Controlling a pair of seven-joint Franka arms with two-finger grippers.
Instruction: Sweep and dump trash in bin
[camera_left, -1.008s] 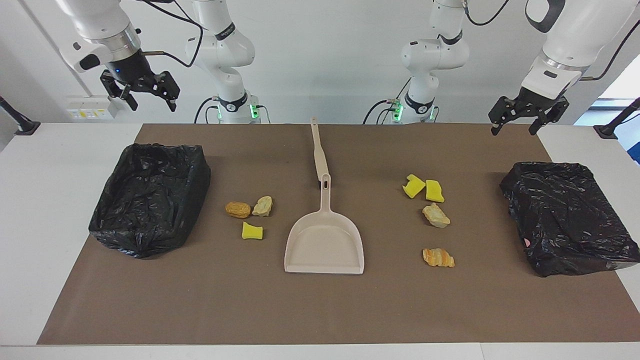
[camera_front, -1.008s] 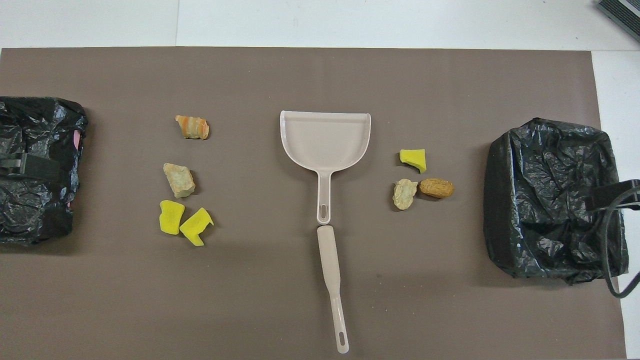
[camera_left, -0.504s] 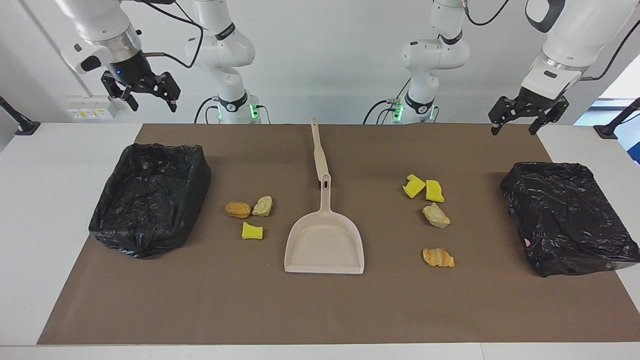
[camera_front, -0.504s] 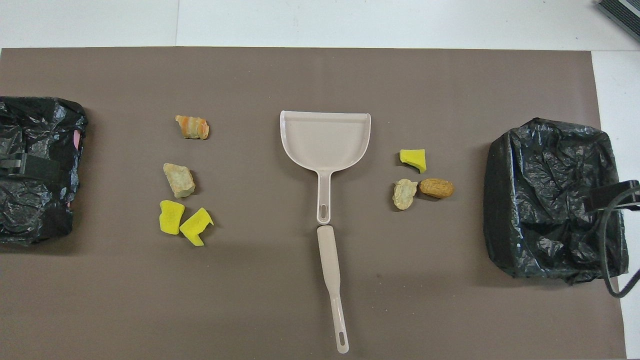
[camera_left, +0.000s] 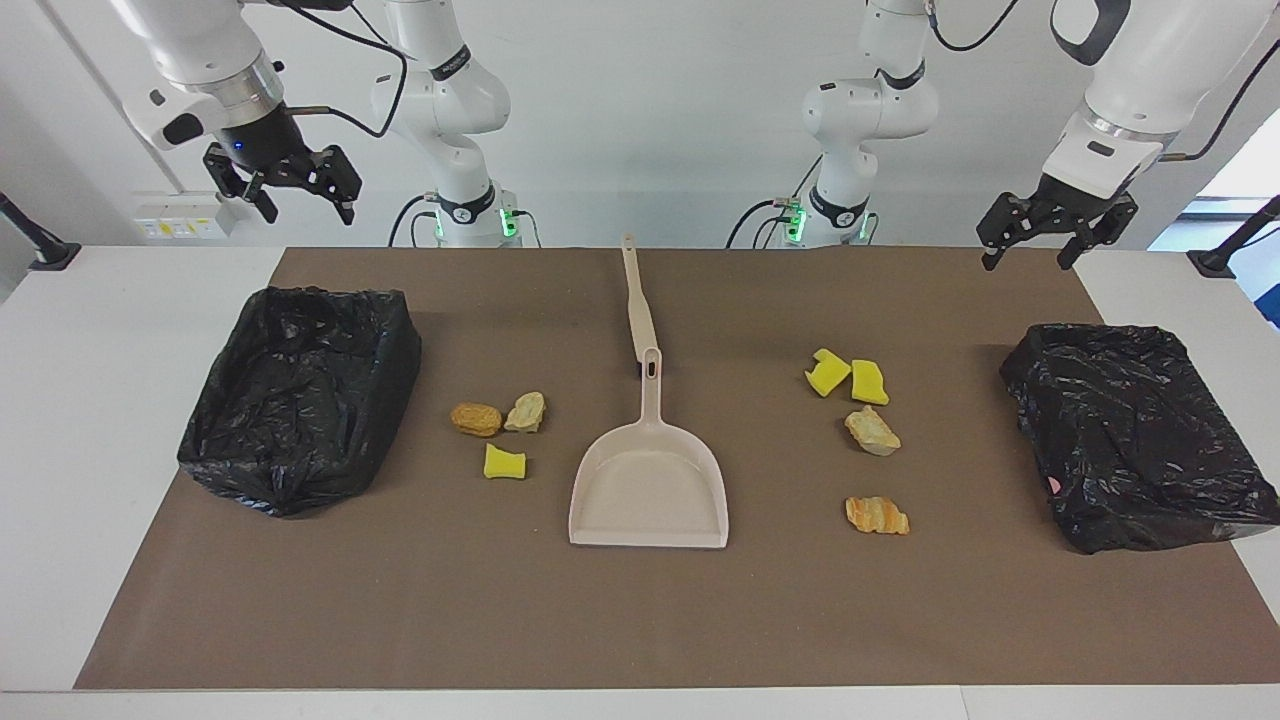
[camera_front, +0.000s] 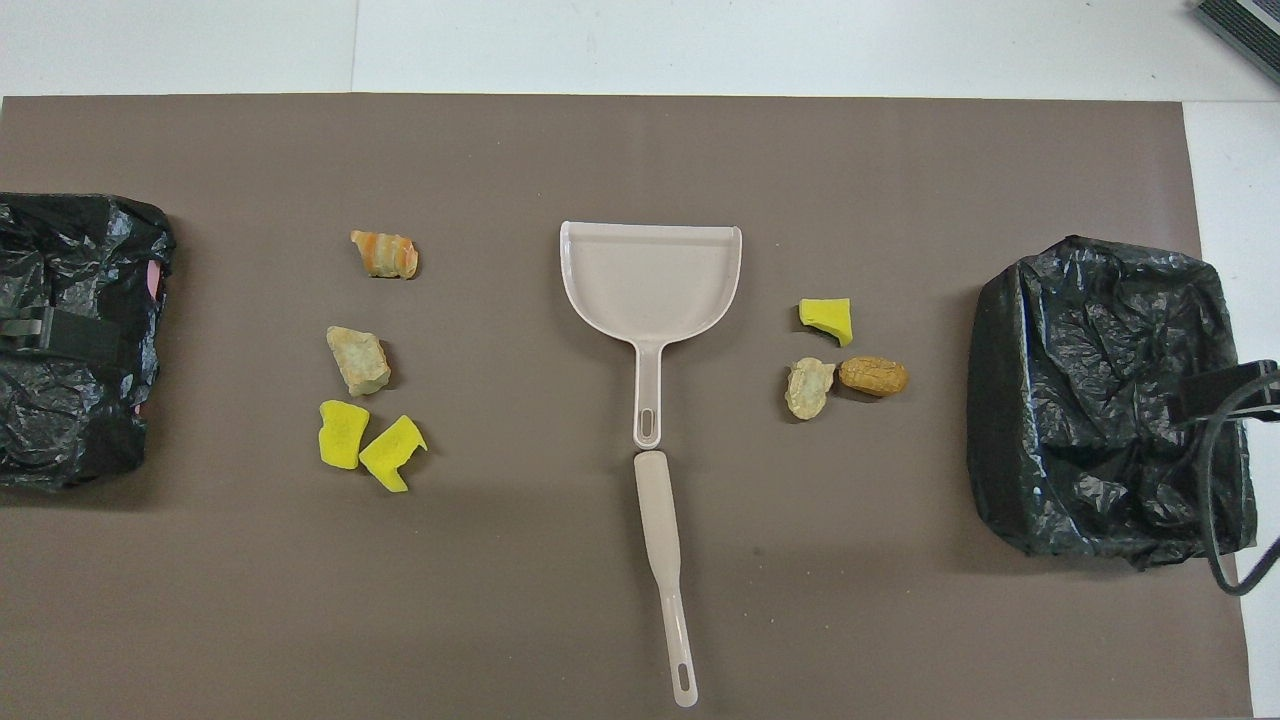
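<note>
Seven yellow sponge and tan bread-like trash scraps (camera_left: 866, 431) (camera_front: 352, 360) are lying on the brown surface (camera_left: 640, 620), flanking the beige plastic dustpan (camera_left: 649, 487) (camera_front: 651, 290). Left pincer (camera_left: 1040, 232) and right pincer (camera_left: 283, 183) are hanging open, raised well above the table.

A beige plastic dustpan (camera_left: 648, 490) lies mid-mat, a beige brush (camera_left: 637, 303) at its handle. 7 scraps flank it: 3 (camera_left: 500, 428) toward the right arm's black-lined bin (camera_left: 300, 395), 4 (camera_left: 862, 440) toward the left arm's bin (camera_left: 1135, 435). Both grippers, left (camera_left: 1030, 243) and right (camera_left: 298, 194), hang open, high.

A robotics lab — bare white walls, arm bases (camera_left: 465, 215) bolted behind the table (camera_left: 100, 330).
</note>
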